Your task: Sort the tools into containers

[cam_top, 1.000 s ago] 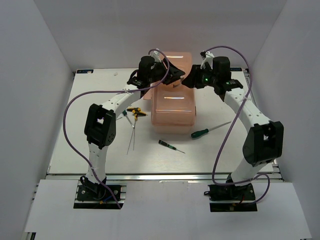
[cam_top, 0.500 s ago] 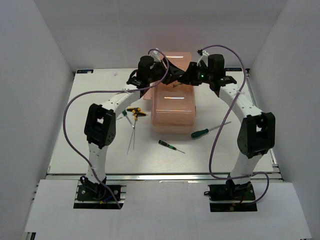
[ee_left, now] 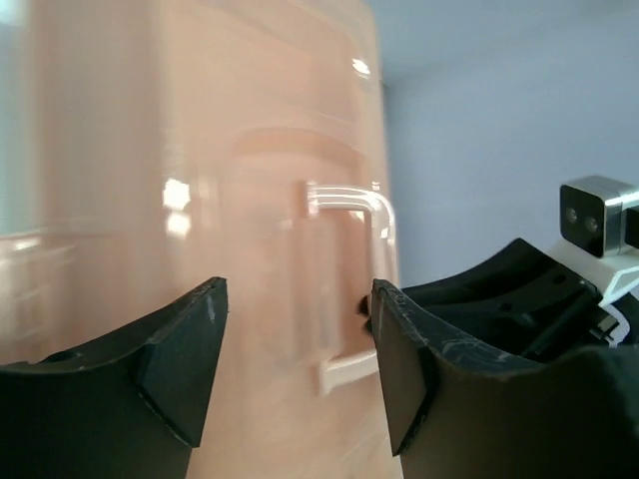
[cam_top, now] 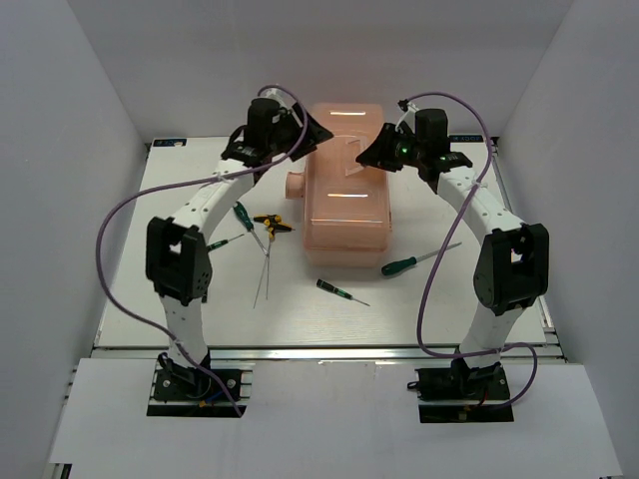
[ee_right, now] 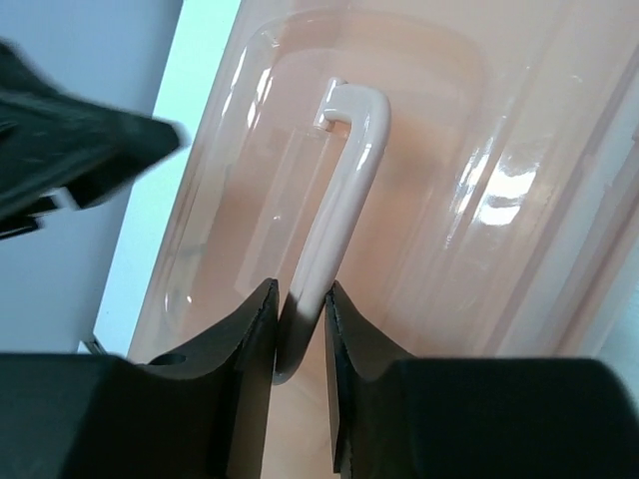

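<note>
The salmon-pink toolbox (cam_top: 344, 215) stands at the back middle, its lid shut. My right gripper (cam_top: 367, 155) is shut on the lid's white handle (ee_right: 344, 170); the wrist view shows both jaws pressed against the bar, my gripper (ee_right: 300, 299) at its lower end. My left gripper (cam_top: 315, 135) is open and empty, just left of the lid; its wrist view (ee_left: 300, 304) shows the lid and handle (ee_left: 349, 205) a little ahead. On the table lie a green screwdriver (cam_top: 243, 215), yellow-black pliers (cam_top: 272, 224), thin rods (cam_top: 265, 267), a black screwdriver (cam_top: 334, 289) and another green screwdriver (cam_top: 404, 264).
The box's latch (cam_top: 295, 185) sticks out on its left side. White walls close in the table on three sides. Purple cables loop from both arms. The right gripper's body (ee_left: 519, 299) shows in the left wrist view.
My right gripper moved left and closed on the lid handle. My left gripper drew back to the left, off the box. The lid has not come up yet.
</note>
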Controlling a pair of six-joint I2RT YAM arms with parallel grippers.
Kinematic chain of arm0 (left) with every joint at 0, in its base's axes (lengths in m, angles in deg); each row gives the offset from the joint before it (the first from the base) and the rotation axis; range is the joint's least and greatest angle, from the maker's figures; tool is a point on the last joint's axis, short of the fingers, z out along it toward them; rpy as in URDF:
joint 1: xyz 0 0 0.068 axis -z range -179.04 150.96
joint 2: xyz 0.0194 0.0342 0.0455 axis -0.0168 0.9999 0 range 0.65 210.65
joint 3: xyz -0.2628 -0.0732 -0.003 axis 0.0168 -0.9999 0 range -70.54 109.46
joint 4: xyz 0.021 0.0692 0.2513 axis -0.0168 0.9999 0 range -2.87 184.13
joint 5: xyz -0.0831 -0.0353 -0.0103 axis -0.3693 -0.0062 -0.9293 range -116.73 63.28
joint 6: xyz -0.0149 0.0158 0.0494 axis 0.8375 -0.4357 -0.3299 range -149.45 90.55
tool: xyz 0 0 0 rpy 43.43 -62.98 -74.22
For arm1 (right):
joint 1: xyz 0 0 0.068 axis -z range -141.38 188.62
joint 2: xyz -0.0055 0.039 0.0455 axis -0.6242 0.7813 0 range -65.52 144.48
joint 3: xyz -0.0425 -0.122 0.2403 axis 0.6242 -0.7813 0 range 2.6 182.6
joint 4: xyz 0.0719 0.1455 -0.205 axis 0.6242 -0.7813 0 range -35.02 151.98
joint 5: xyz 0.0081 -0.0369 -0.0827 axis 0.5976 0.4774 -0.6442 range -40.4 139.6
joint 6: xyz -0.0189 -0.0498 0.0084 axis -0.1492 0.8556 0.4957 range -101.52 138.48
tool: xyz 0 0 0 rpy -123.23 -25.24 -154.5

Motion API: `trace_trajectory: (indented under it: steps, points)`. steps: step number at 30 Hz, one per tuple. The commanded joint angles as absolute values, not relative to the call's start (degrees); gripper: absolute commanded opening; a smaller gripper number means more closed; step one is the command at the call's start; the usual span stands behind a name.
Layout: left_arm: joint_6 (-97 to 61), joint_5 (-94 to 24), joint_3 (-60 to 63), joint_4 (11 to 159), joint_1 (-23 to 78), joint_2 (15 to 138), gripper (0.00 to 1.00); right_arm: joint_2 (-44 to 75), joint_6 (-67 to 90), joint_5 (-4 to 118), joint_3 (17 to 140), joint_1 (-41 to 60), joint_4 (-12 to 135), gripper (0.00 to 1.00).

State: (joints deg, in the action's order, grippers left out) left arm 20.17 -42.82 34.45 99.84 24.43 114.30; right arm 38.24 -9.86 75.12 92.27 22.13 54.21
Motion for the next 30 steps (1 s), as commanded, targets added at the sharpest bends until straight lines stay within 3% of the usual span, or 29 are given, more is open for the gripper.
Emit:
trace_trajectory:
  steps: [1,3,9,12,30]
  points:
    - [14.0,-32.8,28.8,105.5,23.4,100.9,0.69,38.5,-9.3,73.9,94.4,22.1,53.5,0.19]
    - [13.9,-29.5,18.7,104.5,22.8,94.6,0.68,37.8,-9.4,74.1,96.1,22.0,52.9,0.00]
    - [16.2,-29.0,-5.0,96.3,20.6,84.5,0.73,34.6,-6.5,76.1,105.9,22.6,51.3,0.00]
    - [16.7,-29.8,-9.0,93.0,19.9,84.0,0.76,33.6,-5.5,76.7,109.6,24.1,49.2,0.00]
    - [18.2,-41.4,-0.7,82.0,18.6,100.3,0.77,31.4,-2.7,80.2,105.8,33.5,49.3,0.00]
